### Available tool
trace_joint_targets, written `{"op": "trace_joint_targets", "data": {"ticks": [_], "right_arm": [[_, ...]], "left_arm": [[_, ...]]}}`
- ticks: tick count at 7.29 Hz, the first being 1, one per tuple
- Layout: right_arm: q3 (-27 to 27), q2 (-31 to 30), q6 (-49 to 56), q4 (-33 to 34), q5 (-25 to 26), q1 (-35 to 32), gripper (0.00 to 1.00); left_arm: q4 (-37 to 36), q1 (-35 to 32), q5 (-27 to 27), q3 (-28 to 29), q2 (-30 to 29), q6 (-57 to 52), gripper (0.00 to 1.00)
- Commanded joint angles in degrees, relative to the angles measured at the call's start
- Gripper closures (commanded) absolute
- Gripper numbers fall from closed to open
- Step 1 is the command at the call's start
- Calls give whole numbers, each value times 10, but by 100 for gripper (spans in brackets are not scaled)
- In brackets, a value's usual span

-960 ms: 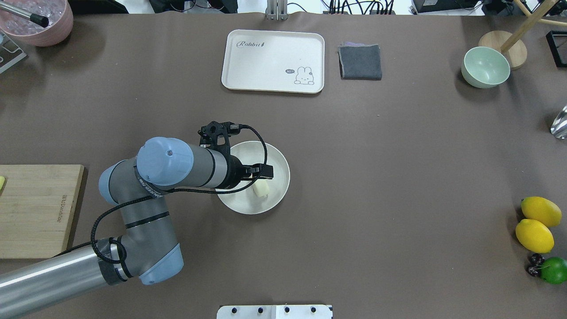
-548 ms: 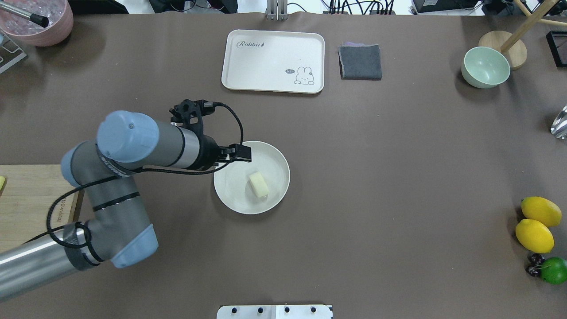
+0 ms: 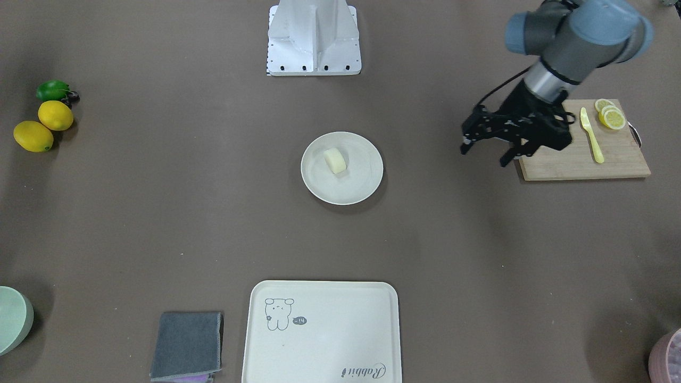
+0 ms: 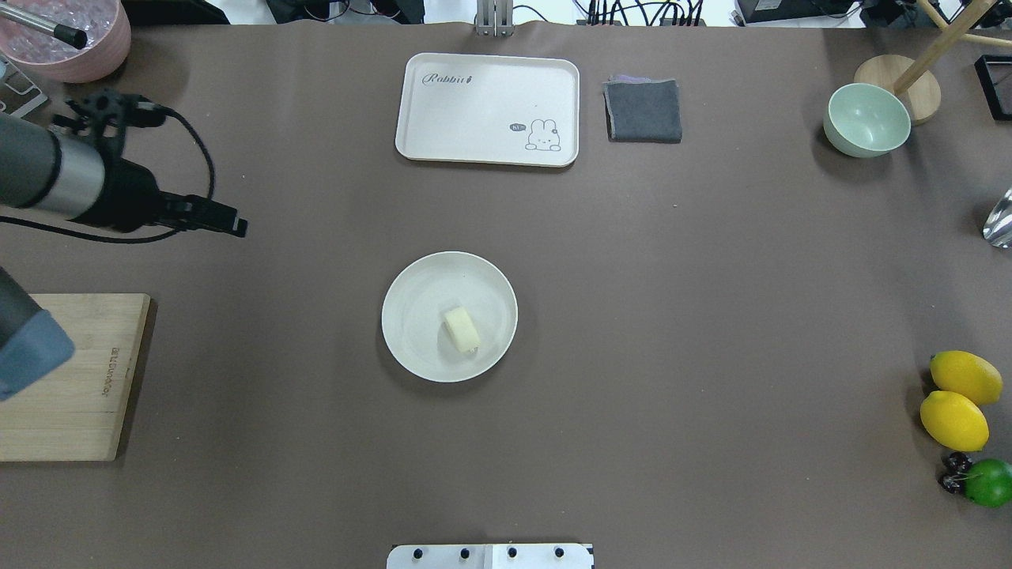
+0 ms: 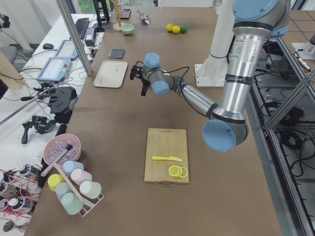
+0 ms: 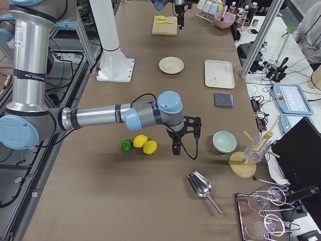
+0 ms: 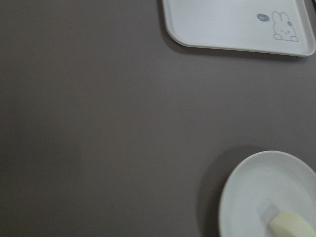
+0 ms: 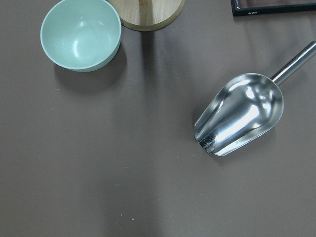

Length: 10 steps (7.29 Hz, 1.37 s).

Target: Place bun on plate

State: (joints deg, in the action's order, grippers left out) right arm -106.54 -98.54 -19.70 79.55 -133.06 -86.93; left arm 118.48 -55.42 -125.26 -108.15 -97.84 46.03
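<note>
The pale cream bun (image 4: 462, 329) lies on its own on the round cream-white plate (image 4: 415, 316) at mid-table, a little right of the plate's centre. It also shows in the front view as bun (image 3: 335, 159) on plate (image 3: 356, 181), and at the lower right of the left wrist view as bun (image 7: 291, 224). My left gripper (image 4: 233, 225) hangs open and empty well left of the plate and farther back, its fingers spread in the front view (image 3: 484, 154). My right gripper (image 6: 175, 149) shows only in the right side view, near the lemons; it is open and empty.
A rectangular tray (image 4: 486, 109) and a folded grey cloth (image 4: 643, 111) lie at the back. A green bowl (image 4: 866, 118) stands back right. Lemons (image 4: 957, 399) and a lime (image 4: 988, 482) sit at the right edge. A cutting board (image 3: 585, 154) holds lemon slices and a yellow knife. A metal scoop (image 8: 242, 116) lies under the right wrist.
My left gripper has drawn back from over the plate, moving left and toward the table's far side. The bun stays where it lay on the plate.
</note>
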Motion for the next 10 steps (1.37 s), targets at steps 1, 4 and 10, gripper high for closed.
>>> {"op": "trace_joint_targets", "data": {"ticks": [1, 4, 10], "right_arm": [[-1, -4, 1, 0, 2, 0, 0], [1, -4, 1, 0, 2, 0, 0], [15, -55, -1, 2, 1, 0, 0]], "left_arm": [[-128, -164, -80, 0, 36, -261, 3], [-368, -309, -75, 14, 19, -585, 3], [-234, -378, -83, 159, 142, -668, 3]]}}
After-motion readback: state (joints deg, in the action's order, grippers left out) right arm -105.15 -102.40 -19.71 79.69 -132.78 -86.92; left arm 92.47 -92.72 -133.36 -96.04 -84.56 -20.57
